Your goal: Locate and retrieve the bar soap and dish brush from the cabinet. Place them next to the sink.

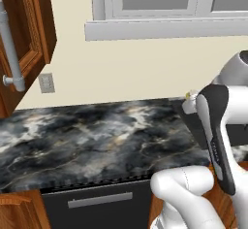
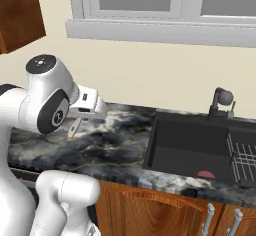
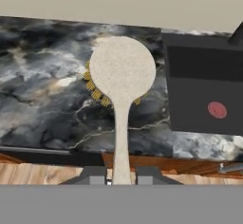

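1. You see the dish brush (image 3: 122, 73), a round cream-white speckled head with yellowish bristles peeping out along its lower left rim and a thin pale stick handle, running up from the bottom of the hand view; in the right base view its handle (image 2: 74, 127) slants down from the hand.
2. Your two-finger gripper (image 3: 121, 176) is clamped narrow on the end of that handle, one dark fingertip (image 3: 94, 174) on each side of the stick.
3. The brush head hangs over the dark marbled stone counter (image 1: 97, 136), beside the sink's left edge; you cannot tell whether the bristles touch the stone.
4. To the right of the brush in the hand view lies the black rectangular sink basin (image 3: 204, 99), with a small flat pink shape (image 3: 217, 109) on its floor; in the right base view that pink patch (image 2: 205, 174) sits near the front wall of the basin (image 2: 185, 145). You cannot tell what it is.
5. A dark faucet (image 2: 220, 103) stands behind the sink, and a wire rack (image 2: 244, 155) lies in the right part.
6. Up at the left you see the reddish-brown wooden wall cabinet door (image 1: 26, 34) with its long grey bar handle (image 1: 10, 46); a pale wall socket (image 1: 47, 83) sits just below it.
7. A grey-framed window (image 2: 165, 5) runs along the wall above the counter.
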Tool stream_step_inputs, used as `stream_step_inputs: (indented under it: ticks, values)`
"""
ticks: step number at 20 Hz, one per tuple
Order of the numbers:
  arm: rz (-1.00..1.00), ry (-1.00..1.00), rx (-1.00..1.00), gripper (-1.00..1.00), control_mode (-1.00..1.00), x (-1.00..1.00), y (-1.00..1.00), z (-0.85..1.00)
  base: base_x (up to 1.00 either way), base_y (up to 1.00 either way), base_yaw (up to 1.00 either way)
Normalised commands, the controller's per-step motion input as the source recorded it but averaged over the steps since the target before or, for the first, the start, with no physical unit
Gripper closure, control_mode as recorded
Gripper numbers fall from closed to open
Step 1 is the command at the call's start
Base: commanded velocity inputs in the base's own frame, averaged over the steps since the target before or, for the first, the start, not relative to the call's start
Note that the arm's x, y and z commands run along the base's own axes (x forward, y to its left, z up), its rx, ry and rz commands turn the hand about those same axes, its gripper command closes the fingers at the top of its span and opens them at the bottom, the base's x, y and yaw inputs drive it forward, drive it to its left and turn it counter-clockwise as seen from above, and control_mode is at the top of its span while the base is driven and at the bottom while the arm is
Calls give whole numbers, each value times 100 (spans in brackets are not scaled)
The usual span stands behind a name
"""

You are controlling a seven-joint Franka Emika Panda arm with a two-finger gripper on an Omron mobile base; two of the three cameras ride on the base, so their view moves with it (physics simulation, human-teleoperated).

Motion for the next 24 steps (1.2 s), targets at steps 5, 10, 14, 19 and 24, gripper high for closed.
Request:
stream_step_inputs:
  ticks: [5, 10, 14, 19, 24]
  values:
    - [-20, 13, -17, 100, -100, 64, -11, -43, 0, 0, 0]
    - [-18, 1, -5, 100, -100, 65, -12, -30, 0, 0, 0]
    - [0, 0, 12, 100, -100, 66, -36, -6, 0, 0, 0]
    - [12, 1, 6, 100, -100, 56, -40, -2, 0, 0, 0]
    - [9, 1, 0, 100, -100, 39, -27, -12, 0, 0, 0]
